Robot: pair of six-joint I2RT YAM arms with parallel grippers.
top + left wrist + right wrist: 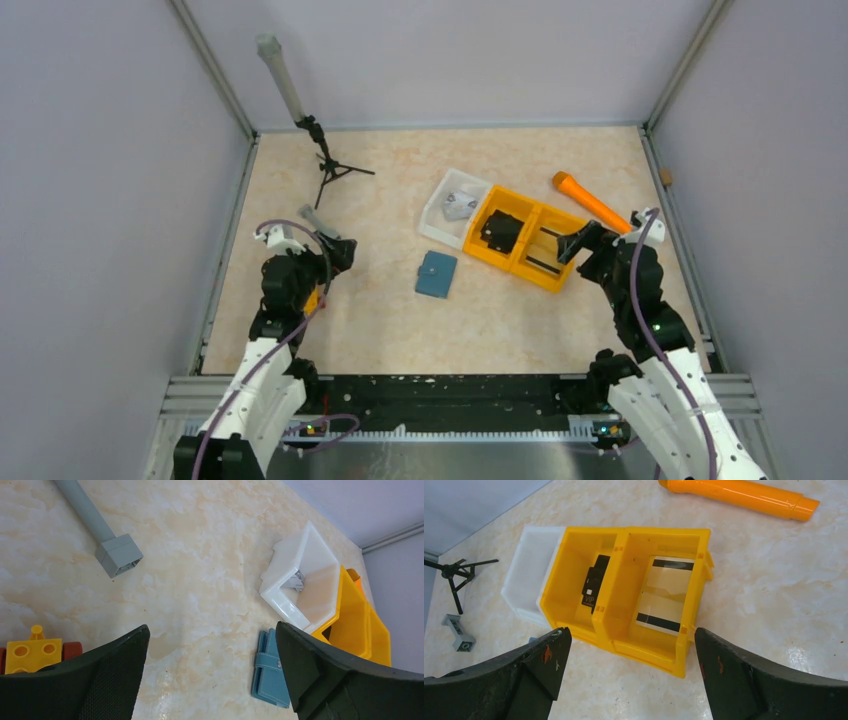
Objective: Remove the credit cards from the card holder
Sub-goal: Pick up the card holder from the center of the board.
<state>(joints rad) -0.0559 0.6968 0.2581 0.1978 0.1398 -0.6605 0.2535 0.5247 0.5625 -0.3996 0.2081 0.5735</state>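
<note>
The teal-blue card holder [436,274] lies flat and folded shut on the table, its strap snapped over the edge. It also shows in the left wrist view [270,672], partly behind my right finger. A black card [594,582] lies in the left compartment of the orange divided bin [525,262], and a pale card with black stripes [664,595] lies in the right one. My left gripper [335,258] is open and empty, to the left of the holder [211,630]. My right gripper [578,243] is open and empty, near the bin's right end [631,630].
A white tray [452,205] with a small grey object touches the bin's left side. An orange cylinder [590,200] lies behind the bin. A black tripod [330,165] stands at the back left. A grey stick with a block [117,555] and a yellow toy brick [32,655] lie near my left gripper.
</note>
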